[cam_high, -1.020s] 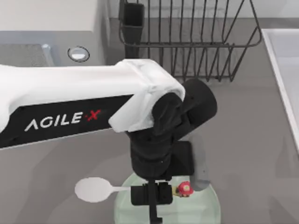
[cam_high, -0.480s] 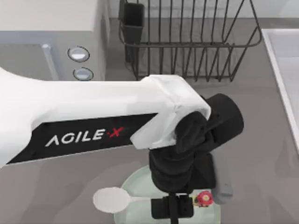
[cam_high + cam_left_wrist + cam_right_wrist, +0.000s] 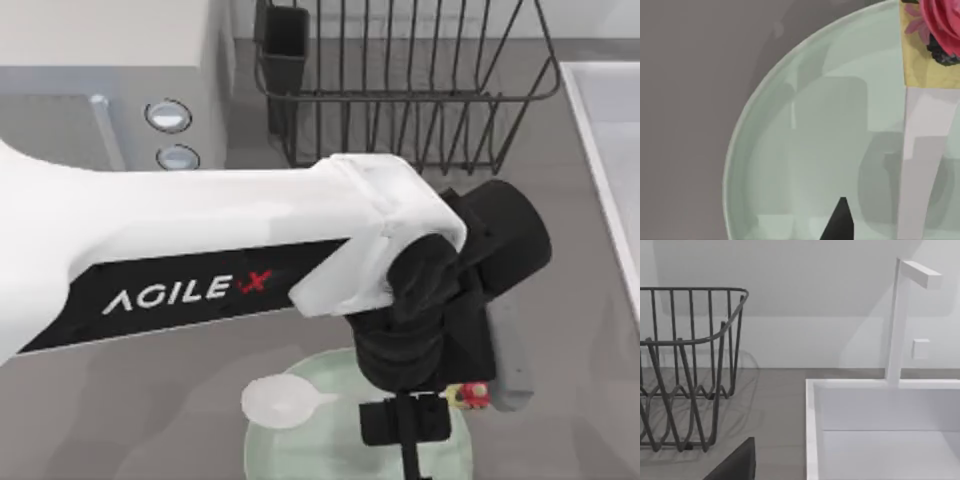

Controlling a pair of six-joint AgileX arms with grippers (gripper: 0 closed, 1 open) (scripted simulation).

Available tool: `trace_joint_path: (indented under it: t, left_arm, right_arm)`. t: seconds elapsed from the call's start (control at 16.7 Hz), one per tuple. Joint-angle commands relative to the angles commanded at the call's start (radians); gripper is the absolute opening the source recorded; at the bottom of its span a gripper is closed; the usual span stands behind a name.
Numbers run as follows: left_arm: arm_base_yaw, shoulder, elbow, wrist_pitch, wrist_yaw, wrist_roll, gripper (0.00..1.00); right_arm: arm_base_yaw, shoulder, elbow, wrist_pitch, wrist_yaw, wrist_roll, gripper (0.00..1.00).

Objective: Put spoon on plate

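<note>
The white spoon lies crosswise over the pale green plate at the table's front edge. Its bowl is above the plate's left part, and its red-and-yellow knob is near the right rim. My left gripper is shut on the thin handle, pointing down at the plate. In the left wrist view the handle and the knob hang close above the glossy plate, with one dark fingertip showing. I cannot tell whether the spoon touches the plate.
A black wire dish rack stands at the back middle. A white appliance with two round knobs is at the back left. A white sink with a faucet runs along the right side. A dark part of my parked right gripper shows there.
My left arm has carried the spoon to the right. The bowl, which was over bare table left of the plate, now hangs over the plate.
</note>
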Motion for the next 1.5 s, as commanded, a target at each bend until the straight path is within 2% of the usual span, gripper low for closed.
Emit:
trace_joint_path:
  t: [0.6, 1.5]
  left_arm:
    - [0.007, -0.011, 0.007, 0.130, -0.023, -0.004, 0.00]
    - [0.019, 0.056, -0.145, 0.062, 0.041, 0.015, 0.00]
  right_arm:
    - [0.000, 0.000, 0.000, 0.000, 0.000, 0.000, 1.00]
    - [0.000, 0.000, 0.000, 0.000, 0.000, 0.000, 1.00]
